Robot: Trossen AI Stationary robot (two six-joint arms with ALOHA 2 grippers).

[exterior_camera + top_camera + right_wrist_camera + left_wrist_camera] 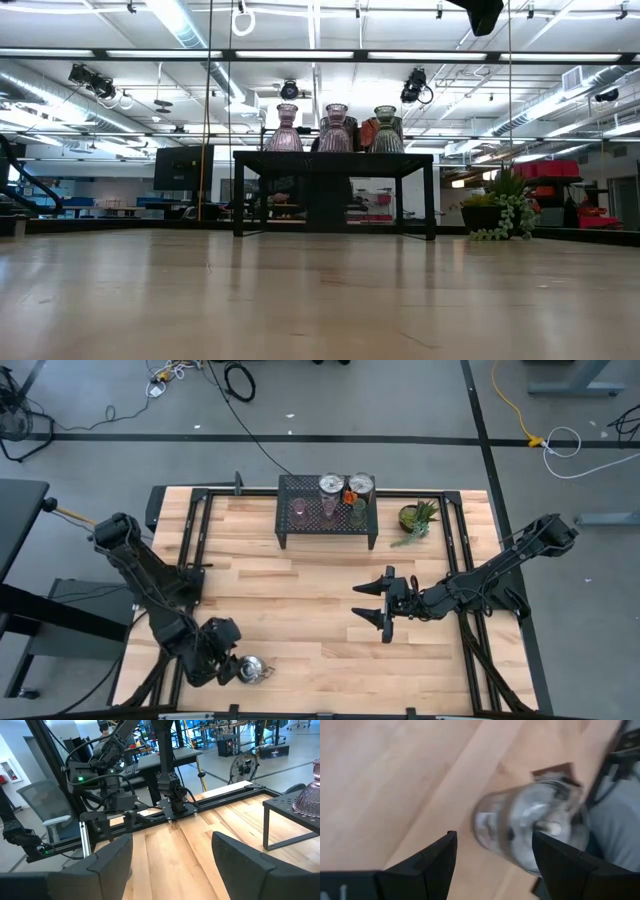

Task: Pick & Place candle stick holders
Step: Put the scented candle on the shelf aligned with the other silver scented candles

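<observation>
A shiny silver holder (253,666) lies on the table at the near left; the left wrist view (530,827) shows it blurred. My left gripper (228,665) is open right beside it, and the holder shows ahead between the fingers (492,865). On the black mesh rack (325,525) stand two silver holders (330,484) (360,484), one with an orange part (349,495). Two pinkish glass holders (286,128) (336,127) and an olive-green one (386,128) stand there too. My right gripper (378,605) is open and empty above the table's middle. My left gripper has its open fingers above and still short of the silver holder (530,827). One finger (560,865) overlaps the holder's edge in the wrist view. I cannot tell whether it touches the holder.
A spiky green potted plant (418,518) stands right of the rack at the far right. The rack's near leg and a pinkish holder also show in the right wrist view (309,795). Bare wood lies between the rack and both grippers.
</observation>
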